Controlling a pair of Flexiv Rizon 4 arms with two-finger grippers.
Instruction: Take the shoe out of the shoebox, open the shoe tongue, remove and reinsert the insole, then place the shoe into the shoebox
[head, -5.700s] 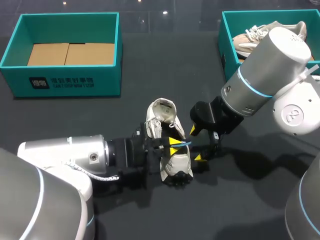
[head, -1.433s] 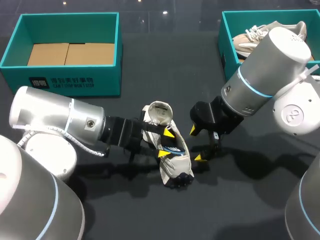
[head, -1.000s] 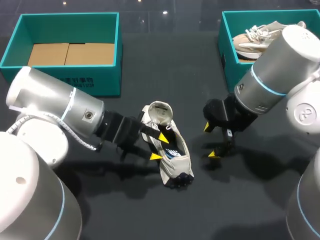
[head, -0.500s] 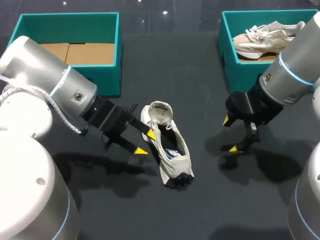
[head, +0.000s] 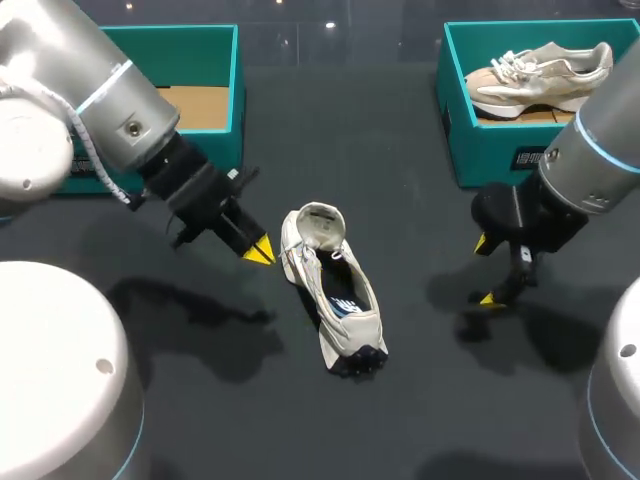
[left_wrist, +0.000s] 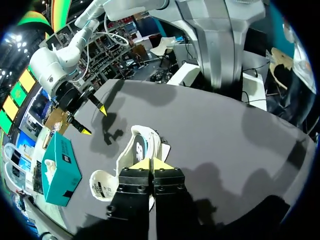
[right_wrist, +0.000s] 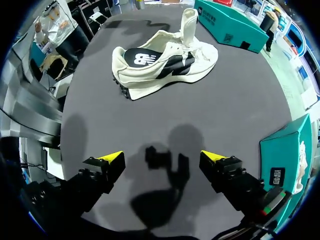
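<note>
White sneaker with dark insole (head: 330, 290) lies upright at frame centre, unheld; insole looks seated, so boxing likely next. Left gripper (head: 258, 251), beside toe end: tips pinched together, empty. Right gripper (head: 484, 270), centre right: spread wide, empty. Teal cardboard shoebox (head: 215, 140), upper left: probable destination.

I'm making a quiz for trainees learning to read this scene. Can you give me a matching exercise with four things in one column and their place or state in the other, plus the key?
Things:
1. white shoe
2. beige shoe
3. left gripper
4. right gripper

Place or state:
A. open, nothing between its fingers
B. lying in the right shoebox
C. lying on the table, between the two arms
D. shut, empty, beside the white shoe

Pairs: 1-C, 2-B, 3-D, 4-A
</note>
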